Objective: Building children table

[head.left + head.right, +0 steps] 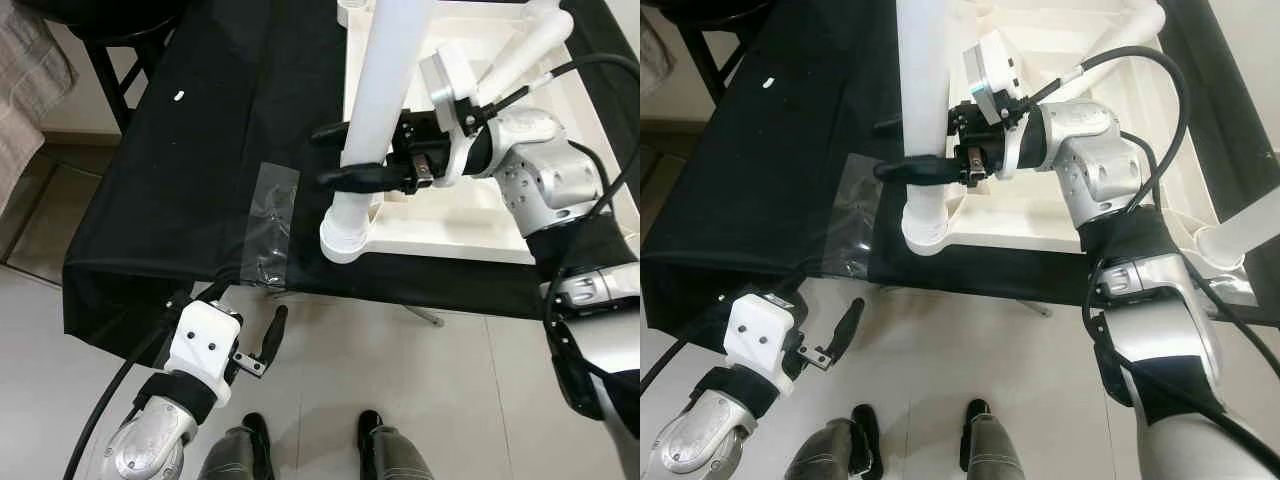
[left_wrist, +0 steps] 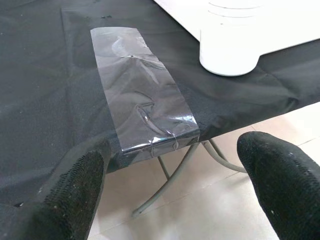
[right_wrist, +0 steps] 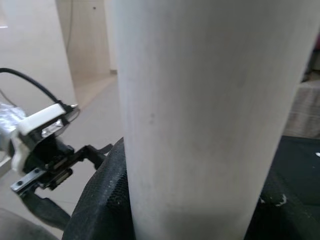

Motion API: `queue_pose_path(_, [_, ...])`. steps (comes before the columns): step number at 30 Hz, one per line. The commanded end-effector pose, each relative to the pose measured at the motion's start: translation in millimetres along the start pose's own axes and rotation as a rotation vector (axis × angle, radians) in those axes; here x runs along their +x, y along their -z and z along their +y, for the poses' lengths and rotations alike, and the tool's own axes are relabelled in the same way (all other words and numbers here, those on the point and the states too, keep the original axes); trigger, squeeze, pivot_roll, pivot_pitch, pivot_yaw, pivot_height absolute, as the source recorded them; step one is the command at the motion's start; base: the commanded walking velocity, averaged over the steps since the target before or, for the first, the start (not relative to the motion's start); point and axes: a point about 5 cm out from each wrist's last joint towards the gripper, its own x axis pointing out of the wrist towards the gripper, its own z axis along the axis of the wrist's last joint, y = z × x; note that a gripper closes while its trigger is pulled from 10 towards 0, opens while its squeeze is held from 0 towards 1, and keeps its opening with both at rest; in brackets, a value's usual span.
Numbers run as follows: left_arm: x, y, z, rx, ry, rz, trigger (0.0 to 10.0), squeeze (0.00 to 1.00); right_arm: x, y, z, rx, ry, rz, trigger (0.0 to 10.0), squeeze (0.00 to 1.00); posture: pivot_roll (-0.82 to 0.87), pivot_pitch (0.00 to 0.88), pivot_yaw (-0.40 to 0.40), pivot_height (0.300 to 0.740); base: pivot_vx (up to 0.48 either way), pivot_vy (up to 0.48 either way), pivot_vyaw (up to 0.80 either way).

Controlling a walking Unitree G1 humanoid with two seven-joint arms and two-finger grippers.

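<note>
The right pincer (image 1: 345, 155) pinches the upright white leg (image 1: 385, 90) to seat it in the overturned tabletop (image 1: 480, 215), while the left pincer (image 1: 262, 340) is spread just in front of the desk (image 1: 160, 200) edge.

- Leg (image 1: 385, 100): plain white.
- Tabletop (image 1: 480, 215): white.
- Cloth (image 1: 190, 180): black, with one white speck.
- Tape (image 2: 142, 95): clear, glossy.
- Floor (image 1: 400, 380): pale grey tiles.
- Grippers: black fingers (image 2: 280, 180), white housings, silver arms.

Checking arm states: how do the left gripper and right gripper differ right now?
The right gripper is raised over the black cloth, shut on the white table leg; the left gripper is just off the cloth's edge, open and holding nothing. Both have black fingers.
</note>
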Motion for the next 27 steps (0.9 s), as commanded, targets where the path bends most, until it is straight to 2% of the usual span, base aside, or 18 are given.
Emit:
queue_pose_path(1, [-2.7,6,-1.5,-0.005,0.002,0.029,10.0,0.00,-4.8,27,2.1,0.090,0.048,0.098,10.0,0.00,-0.02,0.410,-0.010,0.740,0.000,0.000,0.00])
queue_pose_path(9, [-2.7,7,-2.2,-0.005,0.005,0.029,10.0,0.00,-1.3,23,-4.1,0.073,0.078,0.130,10.0,0.00,-0.02,0.404,-0.006,0.740,0.000,0.000,0.00])
queue_pose_path(12, [-3.1,7,-2.5,-0.005,0.006,0.030,10.0,0.00,1.1,19,-5.2,0.030,0.064,0.133,10.0,0.00,-0.02,0.401,-0.008,0.740,0.000,0.000,0.00])
queue_pose_path(16, [-3.4,7,-2.9,-0.005,0.006,0.031,10.0,0.00,2.8,11,-2.8,-0.015,0.003,0.115,10.0,0.00,-0.02,0.399,-0.009,0.740,0.000,0.000,0.00])
queue_pose_path(19, [-3.6,8,-3.1,-0.004,0.007,0.033,10.0,0.00,1.2,11,1.9,-0.012,-0.064,0.132,10.0,0.00,-0.02,0.395,-0.009,0.740,0.000,0.000,0.00])
queue_pose_path(27, [-3.3,8,-3.2,-0.003,0.010,0.034,10.0,0.00,-4.2,6,4.0,0.004,-0.139,0.121,10.0,0.00,-0.02,0.399,-0.007,0.740,0.000,0.000,0.00])
